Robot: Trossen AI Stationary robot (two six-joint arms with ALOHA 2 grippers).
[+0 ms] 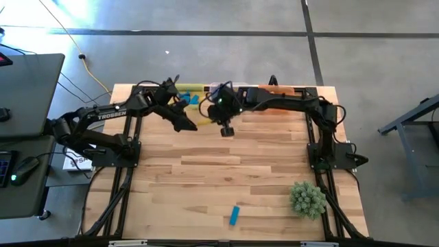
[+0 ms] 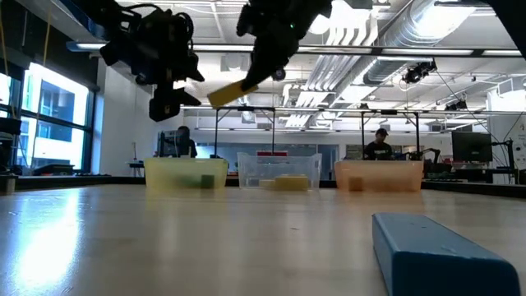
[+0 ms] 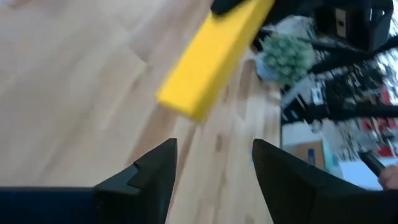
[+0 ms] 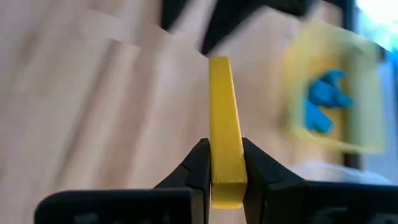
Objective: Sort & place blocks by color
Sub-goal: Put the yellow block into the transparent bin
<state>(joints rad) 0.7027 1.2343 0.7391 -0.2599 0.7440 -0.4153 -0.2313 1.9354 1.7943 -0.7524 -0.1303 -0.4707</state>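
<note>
Near edge: blue bar (image 2: 444,251) lying flat on the table (image 1: 206,178), alone and well clear of both arms. That one waits.
Near right corner: spiky green plant ball (image 1: 307,199), not mine to sort; I leave it be.
Middle, toward the far edge: both my grippers are up in the air, close together, nothing under them but bare wood.
Right gripper (image 4: 226,155): clamped on one end of the yellow bar (image 4: 222,106), pinched across its narrow faces, with most of the bar sticking out ahead.
Left gripper (image 3: 214,165): fingers spread, nothing in them, the bar's free end just ahead of it and not touching.
Step in hand: as I read it, the right arm carries the bar alone to a bin.
Doing it well: pull the left arm aside first so the overhanging end cannot clip it. Carry level, because an end grip lets a long bar swing.
Far edge, left: yellow bin (image 2: 185,173), blue blocks (image 4: 323,99) inside. Not here, I'd say.
Far edge, middle: clear bin (image 2: 278,171), something yellow in it. My likely target; lower the tip inside the rim before I let go.
Far edge, right: orange bin (image 2: 378,174), contents unclear.
</note>
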